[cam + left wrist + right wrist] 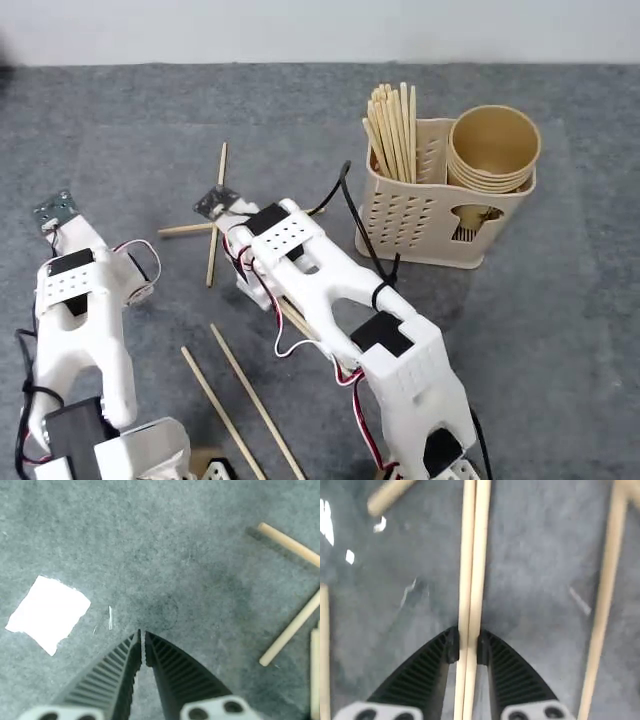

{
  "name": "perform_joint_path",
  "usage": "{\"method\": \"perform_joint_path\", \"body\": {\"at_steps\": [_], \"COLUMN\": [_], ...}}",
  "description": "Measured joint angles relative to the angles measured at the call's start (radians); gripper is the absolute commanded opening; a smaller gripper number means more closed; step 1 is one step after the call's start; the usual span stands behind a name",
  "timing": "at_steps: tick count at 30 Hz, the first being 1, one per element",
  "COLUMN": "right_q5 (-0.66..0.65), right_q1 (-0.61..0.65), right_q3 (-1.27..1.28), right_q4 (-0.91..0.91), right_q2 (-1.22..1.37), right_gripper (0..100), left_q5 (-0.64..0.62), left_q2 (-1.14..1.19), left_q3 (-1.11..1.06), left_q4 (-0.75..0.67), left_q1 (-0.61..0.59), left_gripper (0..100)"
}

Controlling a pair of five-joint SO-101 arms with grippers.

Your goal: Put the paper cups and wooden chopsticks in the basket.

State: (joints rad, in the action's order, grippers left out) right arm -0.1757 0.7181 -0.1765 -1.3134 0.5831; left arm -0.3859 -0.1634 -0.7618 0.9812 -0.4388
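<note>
- Right tool (468, 647) clamps two chopsticks (472, 555) side by side, low over the grey worktop (535, 580).
- Left tool (142, 636) is closed on nothing, just above the worktop.

Chopstick pair (474, 555) between right fingers (506, 676), both ends beyond the view's edges
</note>
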Motion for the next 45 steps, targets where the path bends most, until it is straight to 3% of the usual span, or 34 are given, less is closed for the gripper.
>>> {"method": "perform_joint_path", "body": {"at_steps": [16, 23, 28, 35, 45], "right_q5": [-0.008, -0.051, -0.068, -0.117, -0.048], "right_q1": [0.002, -0.002, -0.094, -0.273, -0.430], "right_q3": [0.021, 0.021, 0.021, 0.021, 0.021], "right_q4": [-0.354, -0.410, -0.408, -0.288, 0.137], "right_q2": [-0.319, -0.568, -0.763, -0.979, -1.135], "right_gripper": [0.8, 0.8, 0.8, 0.8, 0.8], "left_q5": [0.000, 0.000, 0.000, 0.000, 0.000], "left_q2": [0.000, 0.000, 0.000, 0.000, 0.000], "left_q3": [0.000, 0.000, 0.000, 0.000, 0.000], "left_q4": [0.000, 0.000, 0.000, 0.000, 0.000], "left_q1": [0.000, 0.000, 0.000, 0.000, 0.000], "left_gripper": [1, 1, 1, 1, 1]}}
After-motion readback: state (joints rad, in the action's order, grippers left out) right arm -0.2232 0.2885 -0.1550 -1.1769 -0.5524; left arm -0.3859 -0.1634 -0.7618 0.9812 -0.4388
